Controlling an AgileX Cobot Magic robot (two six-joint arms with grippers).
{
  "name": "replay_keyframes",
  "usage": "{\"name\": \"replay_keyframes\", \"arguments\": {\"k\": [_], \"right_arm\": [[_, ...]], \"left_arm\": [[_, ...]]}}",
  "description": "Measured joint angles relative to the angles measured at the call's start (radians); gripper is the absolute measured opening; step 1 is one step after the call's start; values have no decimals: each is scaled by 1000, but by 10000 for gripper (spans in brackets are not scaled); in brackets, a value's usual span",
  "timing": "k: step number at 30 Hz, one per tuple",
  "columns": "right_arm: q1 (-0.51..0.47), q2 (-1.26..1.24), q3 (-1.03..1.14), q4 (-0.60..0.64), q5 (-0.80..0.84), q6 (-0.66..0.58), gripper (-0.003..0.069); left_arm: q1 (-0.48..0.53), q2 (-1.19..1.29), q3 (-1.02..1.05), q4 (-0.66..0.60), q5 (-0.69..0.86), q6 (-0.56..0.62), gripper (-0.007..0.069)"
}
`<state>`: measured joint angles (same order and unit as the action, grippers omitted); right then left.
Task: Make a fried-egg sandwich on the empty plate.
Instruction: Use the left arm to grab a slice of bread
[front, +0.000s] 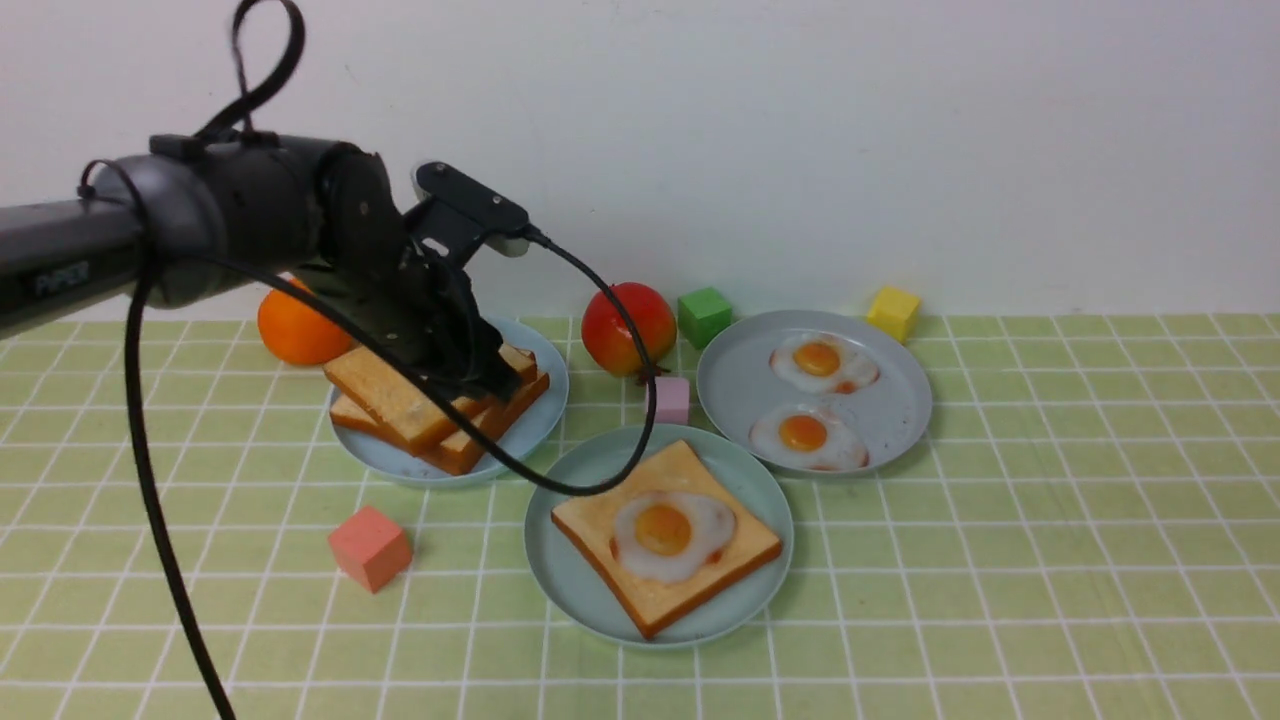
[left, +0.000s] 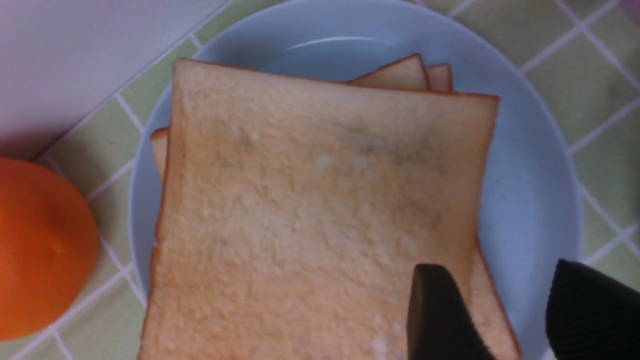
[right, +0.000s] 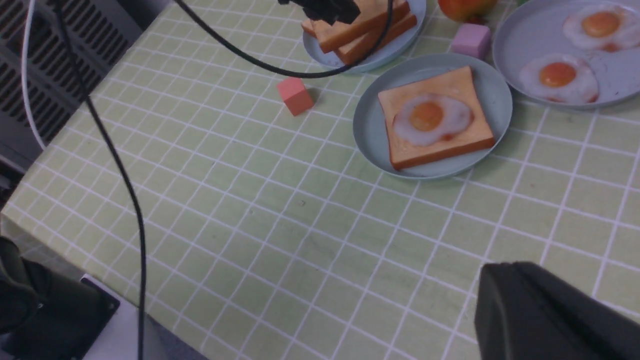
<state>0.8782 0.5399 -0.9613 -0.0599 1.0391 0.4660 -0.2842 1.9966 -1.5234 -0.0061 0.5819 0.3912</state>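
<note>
From the front, the left gripper (front: 492, 378) is down on the toast stack (front: 385, 395), which sits on a bluish plate (front: 545, 405) at the back left; its tips are hidden by the arm's own bulk. Nearer the middle, the mint-green plate (front: 580, 595) carries the fried-egg sandwich (front: 665, 535) — only a single toast slice with one egg lying on top; to the right a third plate (front: 900, 400) holds two more eggs (front: 820, 362); an orange (front: 295, 330) lies behind the stack, a red-yellow fruit (front: 620, 325) is between the two back plates, and a salmon cube (front: 370, 548) rests on the cloth left of the mint-green plate. In the left wrist view the left gripper (left: 497, 270) has its jaws parted; one finger (left: 440, 320) is over a corner of the top slice, the other is past its edge above the bluish plate (left: 530, 165), and the crust lies in the gap between them; the orange (left: 40, 250) is just beside the plate. In the right wrist view the right gripper (right: 545, 310) shows only as one dark mass above the checked cloth — closed, and well apart from the food; beyond it lies the mint-green plate (right: 370, 130) with the sandwich (right: 430, 117) on it, near a pink cube (right: 471, 40).
</note>
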Motion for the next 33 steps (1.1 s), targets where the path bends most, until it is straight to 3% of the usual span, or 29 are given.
{"name": "replay_keyframes", "arguments": {"k": [3,10,18,23,27,33], "right_arm": [[0,0,0,28,0,1,0],[0,0,0,36,0,1,3],[0,0,0,39,-3,2,7],[0,0,0,43,-2,2,9],[0,0,0,46,-2,2,11],[0,0,0,46,-1,2,15]], "left_arm": [[1,35,-4,51,-32,3,405],[1,87,-11,91,-64,2,393],[1,97,-20,97,-55,-32,254],[0,77,-20,89,-43,-33,213],[0,31,-15,75,-17,-33,120],[-15,-80,-11,16,41,-41,99]]}}
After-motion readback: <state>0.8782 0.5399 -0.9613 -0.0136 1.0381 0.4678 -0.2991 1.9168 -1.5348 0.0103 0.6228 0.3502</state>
